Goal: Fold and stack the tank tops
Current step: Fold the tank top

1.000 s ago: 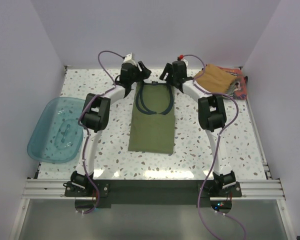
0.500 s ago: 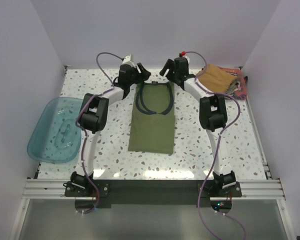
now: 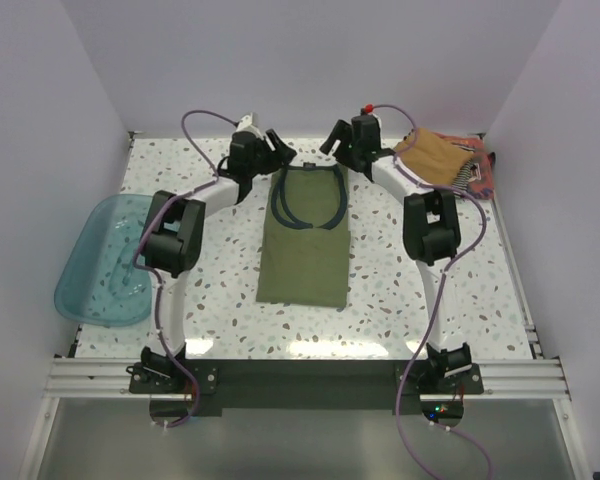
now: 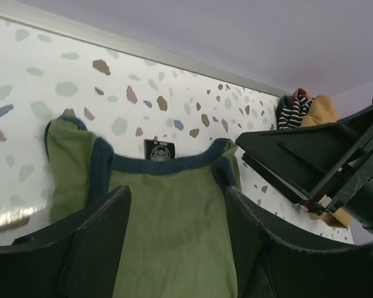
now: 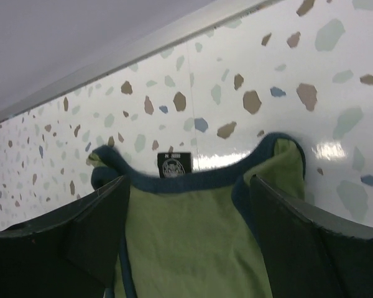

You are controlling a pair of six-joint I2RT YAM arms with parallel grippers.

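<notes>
At the middle of the counter [image 3: 220,290] lies the olive green tank top [image 3: 305,250], folded into a long narrow strip with its navy-trimmed neckline at the far end. Over the neckline's left corner hovers the left end effector [image 3: 276,146], its fingers spread wide and holding nothing. The right end effector [image 3: 332,138] hangs over the right corner, likewise spread and empty. To the far right of the olive green tank top sits a heap with the tan-brown tank top [image 3: 435,155] uppermost, and the striped tank top [image 3: 467,176] and reddish tank top [image 3: 486,180] peek out beneath. Well to its left rests a teal tub [image 3: 105,265].
</notes>
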